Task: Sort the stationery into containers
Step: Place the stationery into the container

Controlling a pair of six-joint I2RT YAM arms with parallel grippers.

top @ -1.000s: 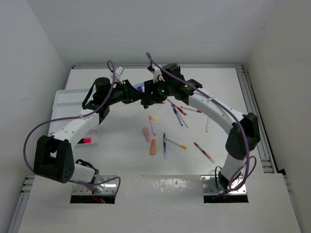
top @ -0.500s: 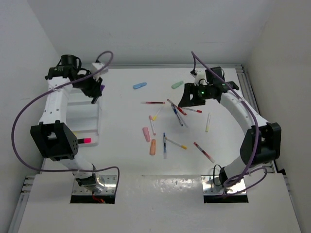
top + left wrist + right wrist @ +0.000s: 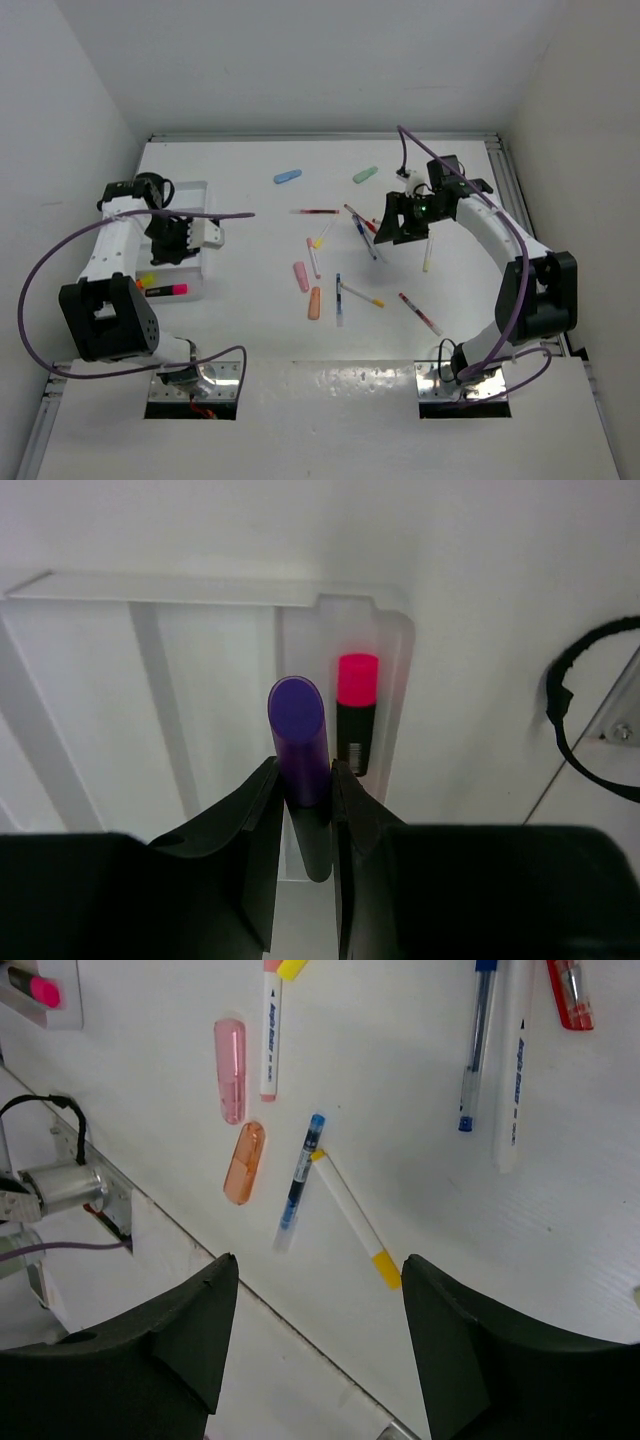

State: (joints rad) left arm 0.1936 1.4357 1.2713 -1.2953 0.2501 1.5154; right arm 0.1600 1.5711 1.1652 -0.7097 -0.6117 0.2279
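A purple highlighter (image 3: pixel 297 735) is clamped between the jaws of my left gripper (image 3: pixel 303 770), hanging over the right-hand compartment of the white tray (image 3: pixel 150 680). A black highlighter with a pink cap (image 3: pixel 356 715) lies in that compartment. From above, the left gripper (image 3: pixel 185 238) is over the tray (image 3: pixel 196 186) at the table's left. My right gripper (image 3: pixel 392 225) is open and empty above the scattered stationery. Below it lie a pink highlighter (image 3: pixel 230 1070), an orange highlighter (image 3: pixel 244 1163), a blue pen (image 3: pixel 301 1175) and a yellow-capped white pen (image 3: pixel 355 1218).
A blue highlighter (image 3: pixel 287 177) and a green one (image 3: pixel 365 174) lie at the far side. A red pen (image 3: pixel 315 211), another red pen (image 3: pixel 420 313) and a yellowish pen (image 3: pixel 427 255) are spread over the table. Metal rails run along the right edge (image 3: pixel 520 220).
The two grippers were together at the table's middle. The left arm has swung the purple highlighter over to the tray. The right gripper has opened and pulled back to the right.
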